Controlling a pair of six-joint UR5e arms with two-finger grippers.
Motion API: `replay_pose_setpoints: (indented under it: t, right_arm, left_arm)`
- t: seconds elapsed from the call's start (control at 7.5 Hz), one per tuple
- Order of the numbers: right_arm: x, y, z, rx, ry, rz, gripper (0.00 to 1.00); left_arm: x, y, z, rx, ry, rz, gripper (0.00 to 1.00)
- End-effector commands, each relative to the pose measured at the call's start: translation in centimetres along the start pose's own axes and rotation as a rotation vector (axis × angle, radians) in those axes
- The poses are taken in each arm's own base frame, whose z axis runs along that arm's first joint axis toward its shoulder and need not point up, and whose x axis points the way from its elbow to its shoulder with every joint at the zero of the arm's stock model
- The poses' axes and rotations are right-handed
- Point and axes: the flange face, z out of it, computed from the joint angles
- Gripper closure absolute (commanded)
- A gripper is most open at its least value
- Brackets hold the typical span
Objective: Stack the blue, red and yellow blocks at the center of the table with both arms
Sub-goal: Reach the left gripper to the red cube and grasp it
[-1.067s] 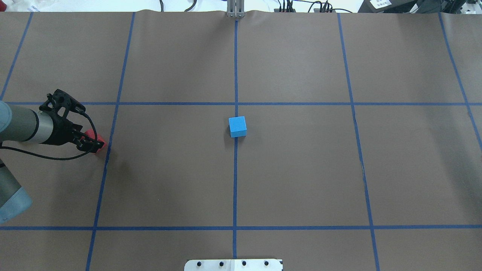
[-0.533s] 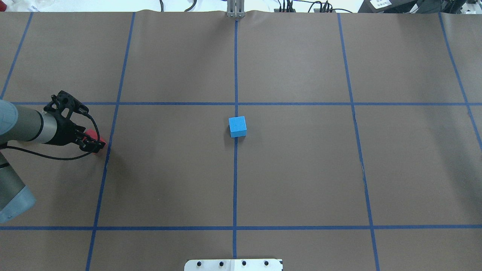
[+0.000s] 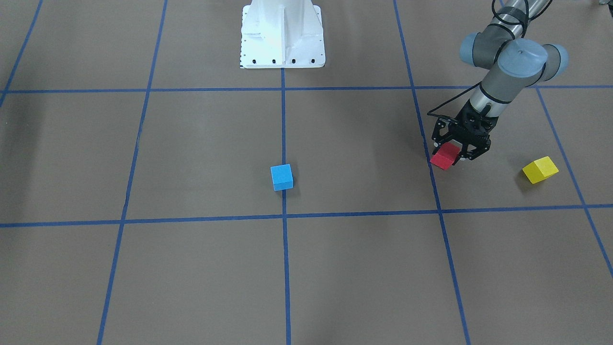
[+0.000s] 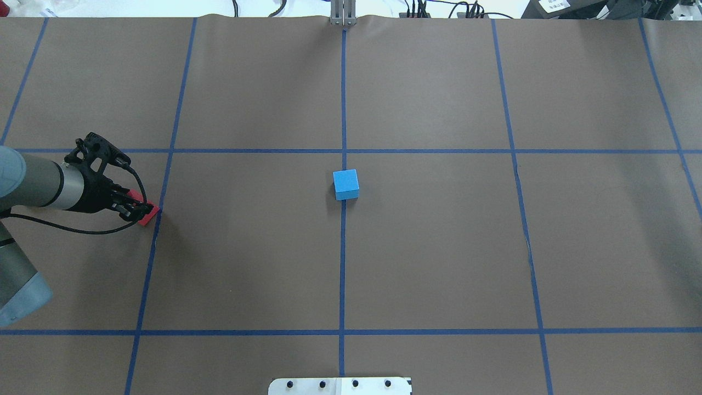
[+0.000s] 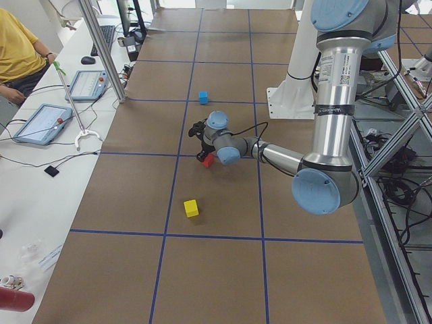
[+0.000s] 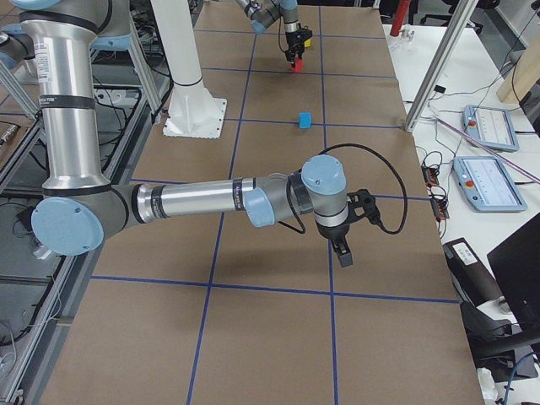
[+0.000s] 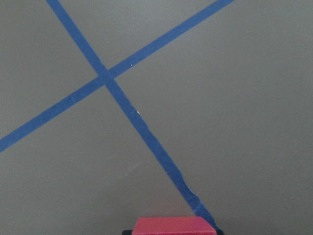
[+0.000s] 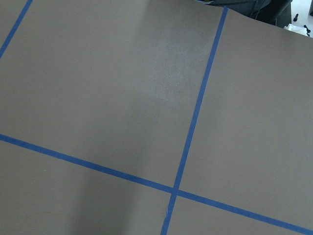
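Note:
The sky-blue block sits on the centre tape line of the brown table. At the table's left side, my left gripper is closing on the red block, low over a tape line. The red block's top edge shows at the bottom of the left wrist view. The yellow block lies alone, further out to my left. My right gripper hangs over bare table on the right side; whether it is open or shut I cannot tell.
The white base plate stands at the robot's edge of the table. A side desk with tablets and a seated person runs along the far edge. Cables lie at that edge.
My left gripper has shifted slightly right and settled lower around the red block, so less red shows from above. The blue block has not moved.

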Motion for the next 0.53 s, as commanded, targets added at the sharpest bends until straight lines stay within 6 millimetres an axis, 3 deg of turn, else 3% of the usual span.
replay_pose_setpoints:
  t: [0.0,0.13,0.4]
  right_arm:
    - [0.3,0.3,0.4,-0.014,0.002,0.018,0.0]
    - [0.7,0.6,0.8,-0.025,0.002,0.029,0.0]
    - [1.4,1.1,1.5,-0.041,0.003,0.045,0.0]
  left_arm:
    - [2.6,-2.9,-3.6,0.008,0.03,-0.038,1.0]
    - [5.3,-7.2,-5.4,0.016,0.029,-0.162,1.0]
    - [13.3,-18.7,-8.7,-0.016,0.009,-0.335,1.0]
